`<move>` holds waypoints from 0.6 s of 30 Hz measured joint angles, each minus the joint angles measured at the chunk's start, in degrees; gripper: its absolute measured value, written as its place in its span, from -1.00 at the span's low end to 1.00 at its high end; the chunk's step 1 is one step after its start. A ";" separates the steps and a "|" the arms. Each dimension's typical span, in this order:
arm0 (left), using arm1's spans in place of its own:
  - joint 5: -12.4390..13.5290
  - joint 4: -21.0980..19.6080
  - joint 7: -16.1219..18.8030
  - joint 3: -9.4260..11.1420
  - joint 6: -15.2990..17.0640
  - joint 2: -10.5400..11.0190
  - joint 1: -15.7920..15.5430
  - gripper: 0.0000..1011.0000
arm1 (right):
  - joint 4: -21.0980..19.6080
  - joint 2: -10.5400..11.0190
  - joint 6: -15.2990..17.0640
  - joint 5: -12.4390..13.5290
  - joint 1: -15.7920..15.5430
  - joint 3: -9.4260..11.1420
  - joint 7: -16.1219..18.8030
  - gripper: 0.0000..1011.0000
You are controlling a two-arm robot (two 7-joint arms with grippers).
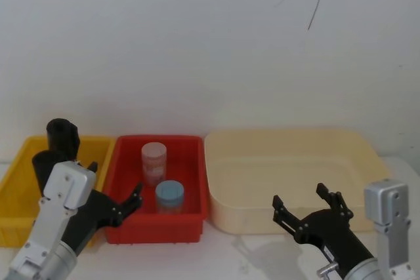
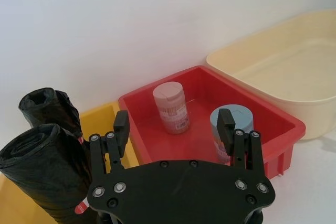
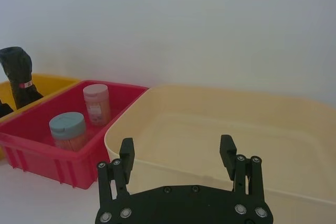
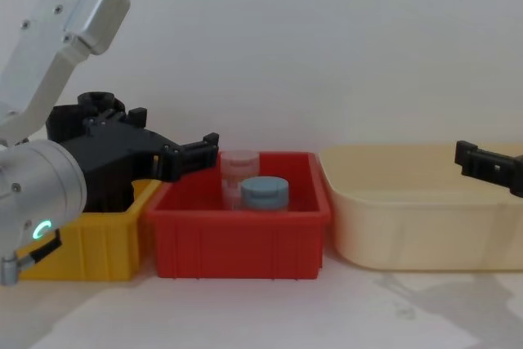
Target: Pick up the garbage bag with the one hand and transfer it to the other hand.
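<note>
The garbage bag (image 2: 44, 166), a black roll, stands upright and untouched in the yellow bin (image 2: 100, 116), in front of a second roll (image 2: 50, 108). The left gripper (image 2: 174, 121), fingers spread and empty, hovers at the bin's front right corner. The right gripper (image 1: 299, 196), also spread and empty, sits well right of the bin. This looks like the moment before the reaching step. Next, the left gripper needs to shift over the bin and straddle the bag.
</note>
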 joint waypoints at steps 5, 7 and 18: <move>0.00 0.00 0.00 0.00 0.00 0.00 0.00 0.98 | 0.00 0.00 0.00 0.00 0.00 0.00 0.00 0.98; 0.00 0.00 0.00 0.00 0.00 0.00 0.00 0.98 | 0.00 0.00 0.00 0.00 0.00 0.00 0.00 0.98; 0.00 0.00 0.00 0.00 0.00 0.00 0.00 0.98 | 0.00 0.00 0.00 0.00 0.00 0.00 0.00 0.98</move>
